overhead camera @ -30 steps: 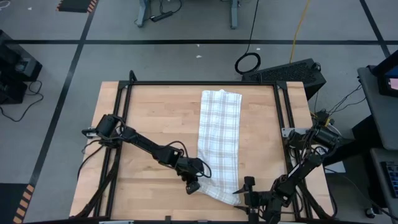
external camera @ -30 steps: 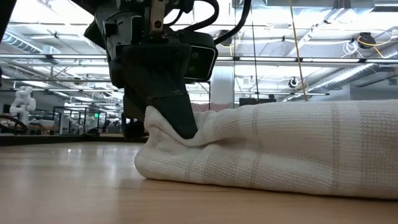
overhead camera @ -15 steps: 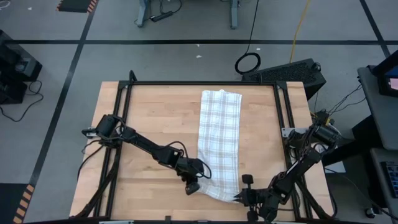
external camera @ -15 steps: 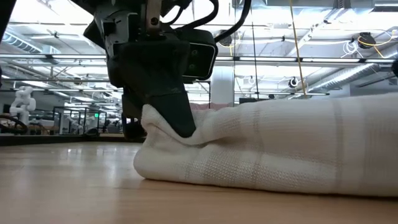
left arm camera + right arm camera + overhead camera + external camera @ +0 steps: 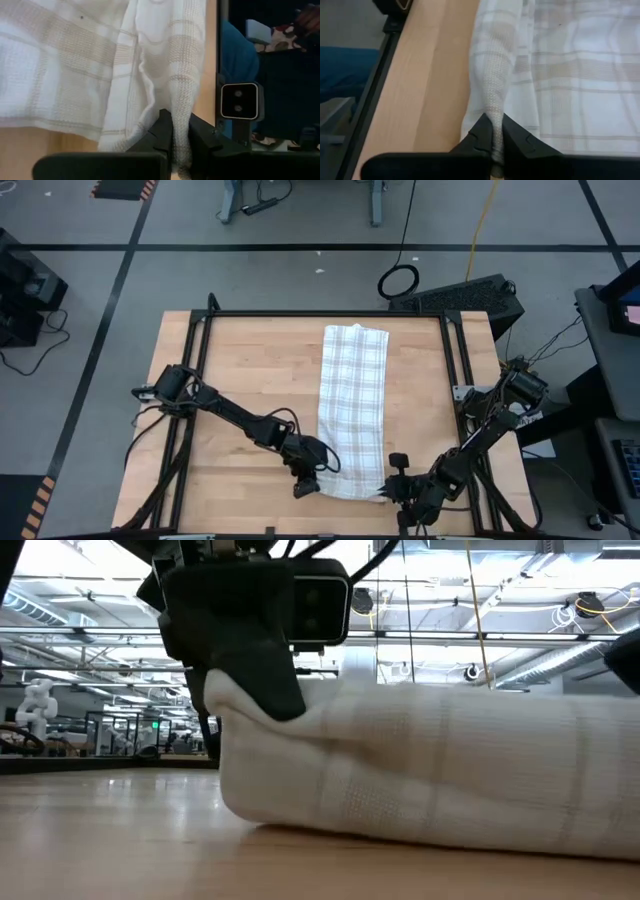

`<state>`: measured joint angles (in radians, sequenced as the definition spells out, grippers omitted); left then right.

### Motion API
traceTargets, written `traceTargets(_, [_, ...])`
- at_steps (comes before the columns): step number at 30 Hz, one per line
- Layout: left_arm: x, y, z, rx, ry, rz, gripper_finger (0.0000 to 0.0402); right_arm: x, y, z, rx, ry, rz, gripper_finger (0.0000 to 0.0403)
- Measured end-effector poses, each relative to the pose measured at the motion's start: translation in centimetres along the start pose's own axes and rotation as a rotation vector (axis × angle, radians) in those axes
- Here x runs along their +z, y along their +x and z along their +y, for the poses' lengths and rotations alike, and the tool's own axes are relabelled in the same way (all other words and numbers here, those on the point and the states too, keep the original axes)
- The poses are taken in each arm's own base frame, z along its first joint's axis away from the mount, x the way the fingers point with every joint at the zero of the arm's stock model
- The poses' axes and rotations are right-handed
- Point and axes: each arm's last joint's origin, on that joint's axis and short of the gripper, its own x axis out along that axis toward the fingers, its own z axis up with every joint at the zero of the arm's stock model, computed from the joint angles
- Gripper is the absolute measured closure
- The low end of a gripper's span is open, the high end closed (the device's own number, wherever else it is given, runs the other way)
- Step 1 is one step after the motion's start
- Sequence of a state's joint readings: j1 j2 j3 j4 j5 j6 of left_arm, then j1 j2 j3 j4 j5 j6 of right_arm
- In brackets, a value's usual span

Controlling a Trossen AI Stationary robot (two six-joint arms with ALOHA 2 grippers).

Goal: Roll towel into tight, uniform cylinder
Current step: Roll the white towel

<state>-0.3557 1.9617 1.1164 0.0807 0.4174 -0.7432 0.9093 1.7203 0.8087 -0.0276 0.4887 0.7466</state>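
A thin white cloth towel (image 5: 353,408) with a faint grey-beige checked grid is laid as a long folded strip on the light wooden table (image 5: 250,400), which is bordered by a black metal frame (image 5: 320,314). One short end of the strip lies between the two grippers; from there the cloth runs away from them toward the far side of the table.

The left gripper (image 5: 308,482) is seen at one corner of that end. In the left wrist view its dark fingers (image 5: 164,134) are pressed together on a raised fold of the towel (image 5: 165,75), with cloth pinched up between them. In the low view the same corner of the towel (image 5: 420,775) is held lifted off the wood under the dark fingers (image 5: 265,675), and the rest of the bulky fold sags to the tabletop beside it.

The right gripper (image 5: 385,493) is set at the opposite corner of the same end. In the right wrist view its fingers (image 5: 482,132) are closed tightly on a narrow ridge of the towel (image 5: 560,75), which is gathered into a peak just ahead of the fingertips. Bare wood is seen to one side of that ridge, and flat checked cloth to the other.

A small square camera unit (image 5: 240,101) is seen beyond the table edge in the left wrist view.
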Motion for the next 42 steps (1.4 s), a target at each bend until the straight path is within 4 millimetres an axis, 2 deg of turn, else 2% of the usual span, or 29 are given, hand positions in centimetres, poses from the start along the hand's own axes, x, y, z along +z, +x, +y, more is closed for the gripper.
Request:
traceTargets(4, [0.2,0.0,-0.3,-0.027,0.01,-0.015,0.0366,0.2,-0.1,0.0,0.042,0.002,0.03,0.0394])
traceTargets(10, [-0.3,0.5,-2.1,-0.149,0.071,-0.011,0.0366,1.0,-1.4,0.4,0.142,0.05,0.034,0.0394])
traceTargets(15, [-0.7,0.7,-2.5,-0.155,0.079,0.005,0.0366,1.5,-1.9,0.6,0.194,0.08,0.03,0.0394])
traceTargets(26, [-0.6,0.4,-0.3,0.07,0.005,-0.025,0.0366,2.3,-0.6,-1.4,0.153,0.082,0.104,0.0394])
traceTargets(32, [-0.6,0.4,-0.3,0.084,0.03,-0.043,0.0363,2.3,-0.3,-1.8,0.136,0.053,0.111,0.0394])
traceTargets(36, [-0.4,0.4,-0.5,0.069,0.043,-0.06,0.0333,2.3,-0.3,-1.8,0.133,0.03,0.105,0.0394])
traceTargets(42, [-0.4,0.4,-0.6,0.062,0.078,-0.064,0.0252,2.4,-0.3,-1.8,0.128,0.024,0.1,0.0394])
